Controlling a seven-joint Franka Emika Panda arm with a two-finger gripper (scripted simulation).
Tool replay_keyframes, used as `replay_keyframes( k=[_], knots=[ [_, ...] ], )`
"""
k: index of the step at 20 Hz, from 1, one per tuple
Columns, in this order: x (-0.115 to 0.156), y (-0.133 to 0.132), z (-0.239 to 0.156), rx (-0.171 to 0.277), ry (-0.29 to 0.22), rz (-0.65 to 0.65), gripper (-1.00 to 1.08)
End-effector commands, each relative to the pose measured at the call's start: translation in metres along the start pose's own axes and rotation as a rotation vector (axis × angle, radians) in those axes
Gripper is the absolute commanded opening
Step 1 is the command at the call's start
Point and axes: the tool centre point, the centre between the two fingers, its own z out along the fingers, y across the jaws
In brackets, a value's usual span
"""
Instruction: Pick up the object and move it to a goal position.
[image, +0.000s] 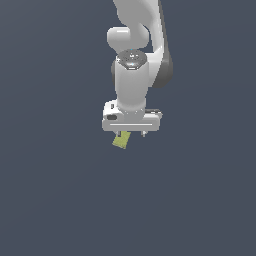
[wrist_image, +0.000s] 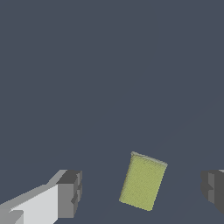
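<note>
The white Panda arm (image: 131, 75) reaches down over a plain dark grey counter (image: 50, 200). At its end the claw (wrist_image: 142, 192) is spread wide, grasping nothing: in the wrist view its two dark fingertips (wrist_image: 70, 192) stand far apart with open space inside each of them. The object (wrist_image: 143, 181), a small flat yellow-green block, lies between those fingertips, touching neither and skewed to the line between them. In the exterior view the block (image: 121, 140) peeks out just below the claw body, toward that view's left, partly hidden by it.
</note>
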Motion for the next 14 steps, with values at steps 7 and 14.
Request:
replay_keyframes(
  k=[7,14],
  knots=[
    [0.000,0.008,-0.004,0.004,0.003,0.029,1.00],
    [0.000,0.013,-0.006,0.007,0.005,0.050,1.00]
  ],
)
